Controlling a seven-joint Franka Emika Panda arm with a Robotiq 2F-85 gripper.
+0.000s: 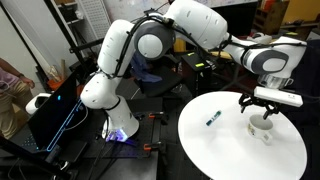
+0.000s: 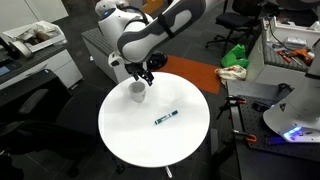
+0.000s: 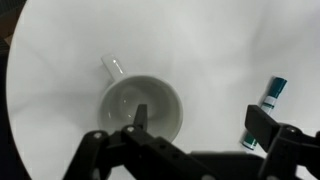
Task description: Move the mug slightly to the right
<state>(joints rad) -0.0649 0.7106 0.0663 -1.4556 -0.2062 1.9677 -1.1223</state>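
The small white mug (image 3: 128, 100) stands upright on the round white table (image 3: 210, 50), its handle pointing up-left in the wrist view. My gripper (image 3: 200, 122) is open just above it. One finger sits over the mug's inside and the other is outside it, well away from the blue marker (image 3: 270, 97). In both exterior views the gripper (image 1: 262, 108) (image 2: 143, 78) hangs right over the mug (image 1: 262, 127) (image 2: 136, 92), near the table's edge (image 1: 240, 155) (image 2: 150, 140). The marker (image 1: 213, 118) (image 2: 166, 117) lies apart, nearer the table's middle.
The robot base (image 1: 118, 125) stands beside the table with a dark computer screen lit blue (image 1: 60, 110) next to it. A person's arm (image 1: 12, 80) is at the far edge. A desk, a green plastic bag and office chairs surround the table.
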